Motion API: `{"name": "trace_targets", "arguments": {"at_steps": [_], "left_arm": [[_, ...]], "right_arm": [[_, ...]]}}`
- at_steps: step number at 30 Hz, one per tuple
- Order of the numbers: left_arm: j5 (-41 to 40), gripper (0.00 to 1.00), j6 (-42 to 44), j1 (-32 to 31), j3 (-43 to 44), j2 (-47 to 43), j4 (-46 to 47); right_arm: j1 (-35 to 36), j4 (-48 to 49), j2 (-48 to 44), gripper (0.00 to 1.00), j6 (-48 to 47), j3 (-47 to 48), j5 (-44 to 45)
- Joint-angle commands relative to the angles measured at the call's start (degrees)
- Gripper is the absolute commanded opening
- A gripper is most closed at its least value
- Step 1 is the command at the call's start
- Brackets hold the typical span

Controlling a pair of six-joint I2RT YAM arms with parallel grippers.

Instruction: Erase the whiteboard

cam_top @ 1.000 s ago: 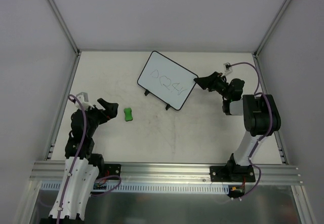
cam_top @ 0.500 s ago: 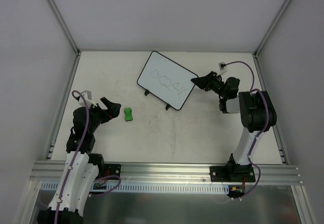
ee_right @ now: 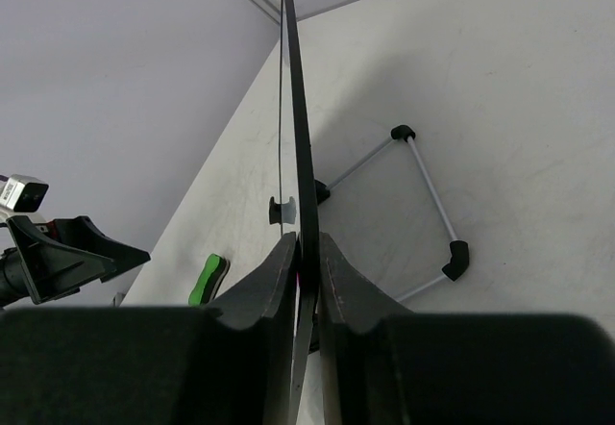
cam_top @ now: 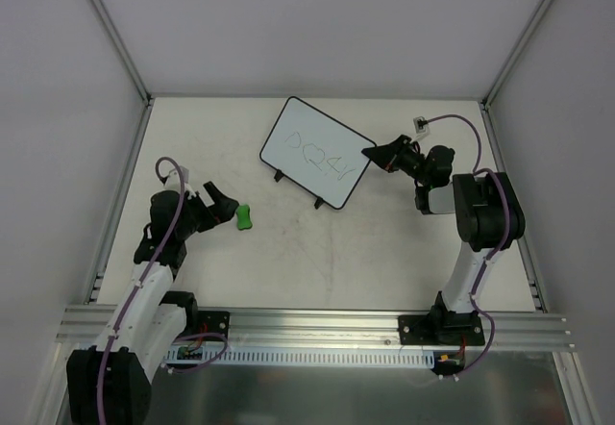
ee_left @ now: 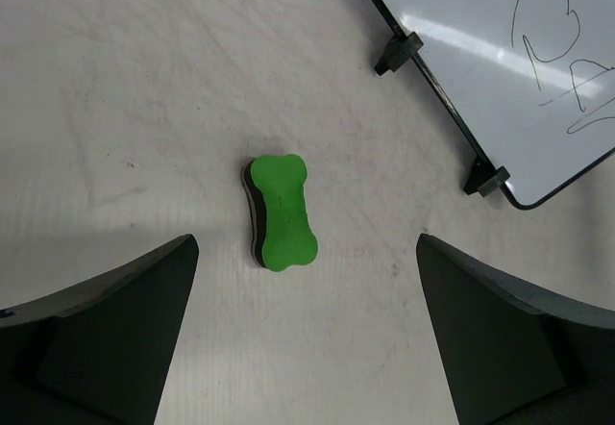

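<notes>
The whiteboard (cam_top: 315, 152) lies tilted at the back centre of the table, with pen scribbles on its white face. My right gripper (cam_top: 371, 156) is shut on its right edge. In the right wrist view the board (ee_right: 296, 108) runs edge-on between the two fingers (ee_right: 269, 290), which press on both faces. A green bone-shaped eraser (cam_top: 244, 216) lies flat on the table left of the board. My left gripper (cam_top: 224, 204) hovers just left of it, wide open. In the left wrist view the eraser (ee_left: 282, 212) lies ahead of the spread fingers (ee_left: 106, 329), untouched, with the board's corner (ee_left: 500, 50) at upper right.
A thin wire stand (ee_right: 423, 185) with black corner pieces shows behind the board in the right wrist view. Two small black feet (ee_left: 397, 53) stick out from the board's near edge. Aluminium rails (cam_top: 307, 327) frame the table, with white walls around.
The right gripper's jaws have come together onto the whiteboard's right edge. The left arm has reached forward and right, bringing its open gripper close to the green eraser.
</notes>
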Motion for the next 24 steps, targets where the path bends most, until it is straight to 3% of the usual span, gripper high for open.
{"name": "trace_targets", "arguments": {"at_steps": [1,4,10,18,24], "left_arm": [[2.32,0.99,2.28,-0.94,2.75,2.58,2.76],[2.15,0.99,2.89,-2.51,3.46,5.13,3.20],[-1.36,0.99,4.21,-6.74,6.09,9.87,4.08],[-6.64,0.99,6.58,-12.45,9.52,15.77,3.65],[-8.66,0.99,8.78,-12.90,13.12,22.19,-0.56]], "right_arm": [[0.61,13.32,-1.60,0.15,-0.83,1.10,0.09],[0.79,13.32,-2.48,0.13,-1.09,0.67,0.00],[0.79,13.32,-3.53,0.00,-1.10,0.49,-0.35],[0.79,13.32,-4.41,0.00,-1.27,0.14,-0.62],[0.79,13.32,-4.85,0.00,-1.36,-0.04,-0.70]]}}
